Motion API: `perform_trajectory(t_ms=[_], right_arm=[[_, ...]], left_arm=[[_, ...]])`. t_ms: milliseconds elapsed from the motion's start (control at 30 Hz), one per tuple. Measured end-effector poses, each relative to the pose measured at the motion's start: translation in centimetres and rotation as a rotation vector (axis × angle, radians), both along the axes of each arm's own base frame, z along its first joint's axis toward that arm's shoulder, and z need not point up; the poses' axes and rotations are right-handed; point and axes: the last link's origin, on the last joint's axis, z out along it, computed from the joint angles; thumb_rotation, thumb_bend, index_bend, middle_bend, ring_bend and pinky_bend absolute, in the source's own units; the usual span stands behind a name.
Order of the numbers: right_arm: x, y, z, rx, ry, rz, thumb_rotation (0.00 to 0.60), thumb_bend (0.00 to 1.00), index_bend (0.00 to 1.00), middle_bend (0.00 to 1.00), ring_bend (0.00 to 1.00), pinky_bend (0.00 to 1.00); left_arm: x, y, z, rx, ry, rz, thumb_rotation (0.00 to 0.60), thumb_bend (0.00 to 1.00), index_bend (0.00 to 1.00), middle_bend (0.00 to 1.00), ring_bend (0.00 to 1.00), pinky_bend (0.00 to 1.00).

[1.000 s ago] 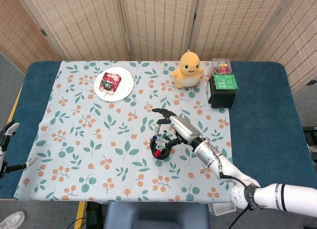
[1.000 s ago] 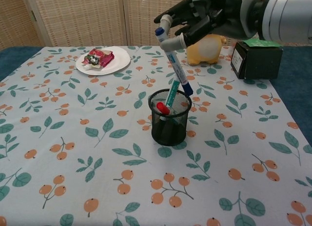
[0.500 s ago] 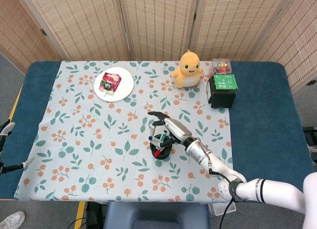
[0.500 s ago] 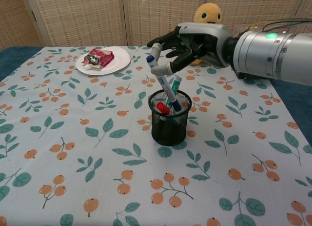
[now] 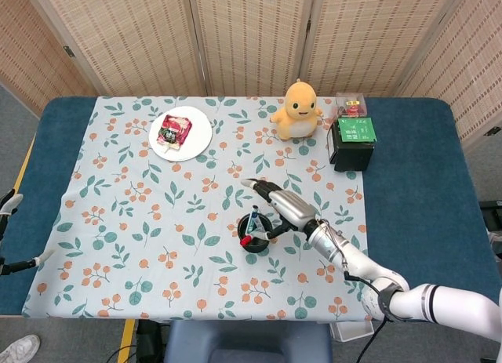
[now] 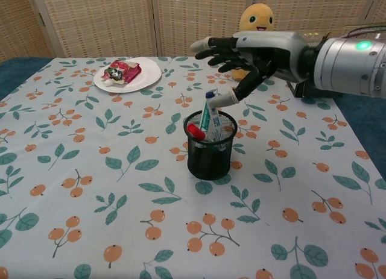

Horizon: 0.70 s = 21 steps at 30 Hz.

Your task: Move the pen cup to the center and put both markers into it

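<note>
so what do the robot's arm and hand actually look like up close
The right hand has a silver-grey shell on its back with black fingers and one pale light-grey digit underneath. Behind it the forearm is a glossy silver cylinder with a dark band at the wrist, a lit green indicator on top and thin cables trailing behind. The head view shows white segments further up. The left hand barely shows.

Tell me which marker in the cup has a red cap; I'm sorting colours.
The lower marker leaning left in the cup; the taller ones are teal and blue.

The right robot hand (image 6: pixel 256 53) hovers above the pen cup (image 6: pixel 210 145), fingers spread. All three markers (image 6: pixel 207 117) stand inside the cup on the table (image 6: pixel 90 188).
</note>
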Motion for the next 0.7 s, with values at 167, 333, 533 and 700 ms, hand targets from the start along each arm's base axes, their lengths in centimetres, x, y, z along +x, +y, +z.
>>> perform_trajectory(t_ms=[167, 333, 533, 700], right_arm=[[-2.8, 0.4, 3.8, -0.106, 0.071, 0.011, 0.6, 0.16, 0.0, 0.0, 0.0, 0.0], [-7.1, 1.7, 8.0, -0.271, 0.222, 0.02, 0.6, 0.16, 0.0, 0.0, 0.0, 0.0], [-12.5, 4.7, 10.7, -0.441, 0.506, 0.014, 0.6, 0.16, 0.0, 0.0, 0.0, 0.0], [-17.3, 8.3, 12.6, -0.609, 0.725, -0.095, 0.6, 0.17, 0.0, 0.0, 0.0, 0.0]], left_arm=[[0.3, -0.2, 0.1, 0.002, 0.001, -0.017, 0.6, 0.05, 0.0, 0.0, 0.0, 0.21], [0.5, -0.3, 0.1, -0.005, 0.03, -0.021, 0.6, 0.05, 0.0, 0.0, 0.0, 0.21], [0.9, 0.0, -0.7, -0.02, 0.148, -0.001, 0.6, 0.05, 0.0, 0.0, 0.0, 0.21], [1.2, 0.5, -2.2, -0.072, 0.237, 0.034, 0.6, 0.05, 0.0, 0.0, 0.0, 0.21]])
